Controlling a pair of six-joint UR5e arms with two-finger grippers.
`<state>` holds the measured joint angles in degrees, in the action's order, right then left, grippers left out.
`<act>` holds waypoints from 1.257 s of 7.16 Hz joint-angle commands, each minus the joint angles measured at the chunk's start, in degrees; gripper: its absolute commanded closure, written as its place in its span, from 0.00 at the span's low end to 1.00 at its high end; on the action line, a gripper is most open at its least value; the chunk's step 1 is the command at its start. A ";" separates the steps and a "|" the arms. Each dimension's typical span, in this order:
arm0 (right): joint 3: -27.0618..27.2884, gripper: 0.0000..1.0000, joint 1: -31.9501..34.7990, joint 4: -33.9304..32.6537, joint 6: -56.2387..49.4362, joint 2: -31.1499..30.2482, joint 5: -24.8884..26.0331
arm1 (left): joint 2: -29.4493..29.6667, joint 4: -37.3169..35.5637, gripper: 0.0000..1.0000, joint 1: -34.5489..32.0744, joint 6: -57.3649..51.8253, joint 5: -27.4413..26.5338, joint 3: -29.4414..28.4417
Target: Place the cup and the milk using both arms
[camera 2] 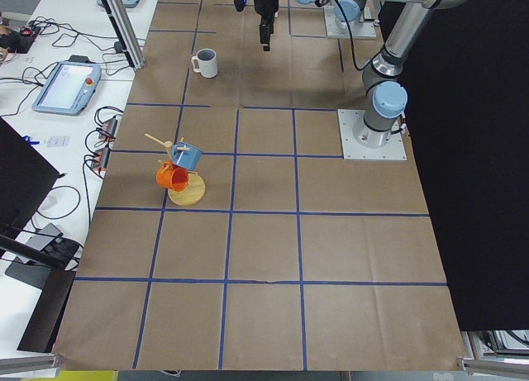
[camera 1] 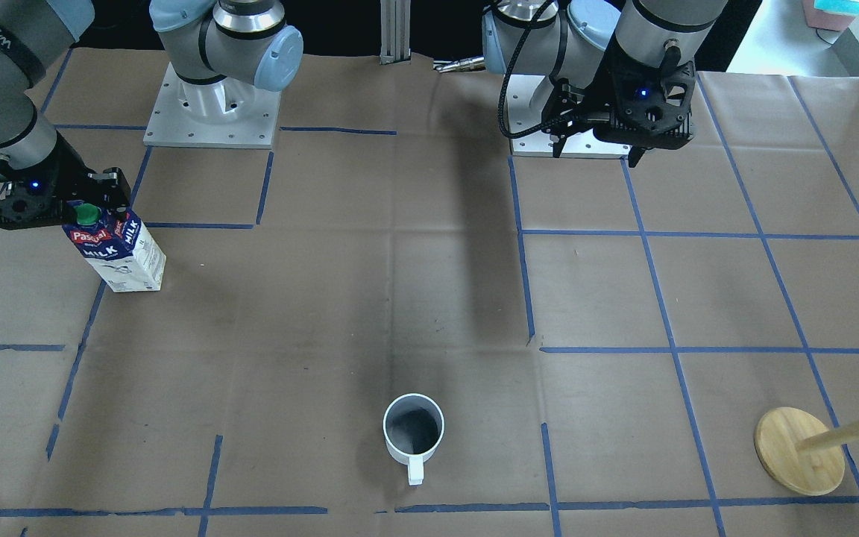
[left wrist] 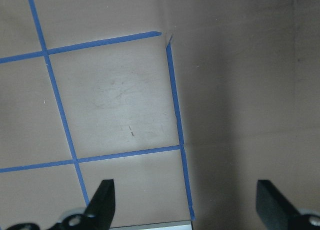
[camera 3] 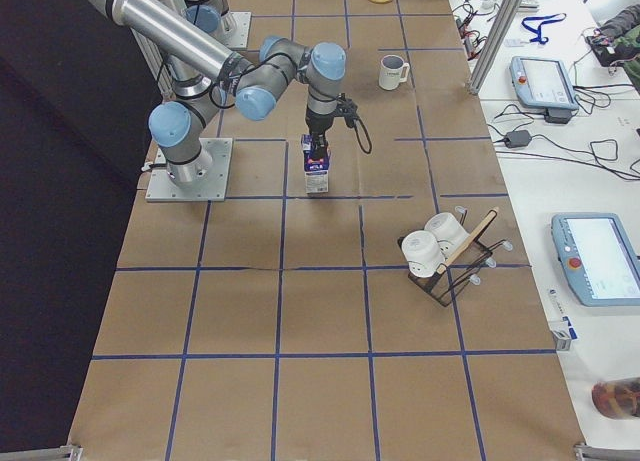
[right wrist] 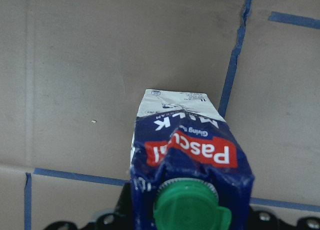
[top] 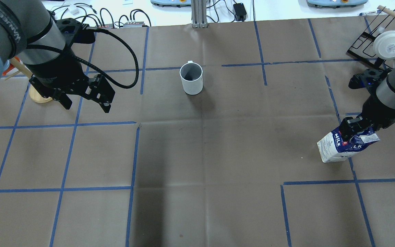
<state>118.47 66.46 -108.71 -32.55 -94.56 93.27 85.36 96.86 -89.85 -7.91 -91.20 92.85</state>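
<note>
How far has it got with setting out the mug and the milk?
Seemingly done: the white ceramic mug stands alone mid-table, nothing touching it. In hand: the right pincer is clamped on the top of the tall white-and-blue milk carton. To do: placing that carton and letting go. The left pincer hangs open and empty.

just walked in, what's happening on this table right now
The right pincer is clamped on the top of the milk carton, which looks to stand upright on the table at the robot's right. The left pincer hangs open and empty above the table. The white cup sits upright by itself in the middle, with neither arm touching it.
</note>
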 commanded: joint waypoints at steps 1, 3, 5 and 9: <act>-0.08 0.53 0.07 0.07 -0.14 -0.01 -0.02 | -0.19 -0.01 0.00 0.03 0.00 -0.12 -0.04; -1.74 0.51 0.07 0.16 0.03 -0.45 0.25 | -1.94 0.69 0.00 0.29 -0.26 -0.30 -1.10; -8.57 0.50 0.25 1.47 0.12 -0.80 0.07 | -1.17 0.35 0.00 0.46 -0.26 -0.47 0.04; -24.56 0.51 2.17 11.93 3.46 4.80 -0.90 | -0.45 1.13 0.00 1.78 -0.26 -5.22 0.49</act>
<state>98.86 67.49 -98.96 -29.84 -92.28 92.49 85.54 97.60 -88.13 -8.10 -96.07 93.38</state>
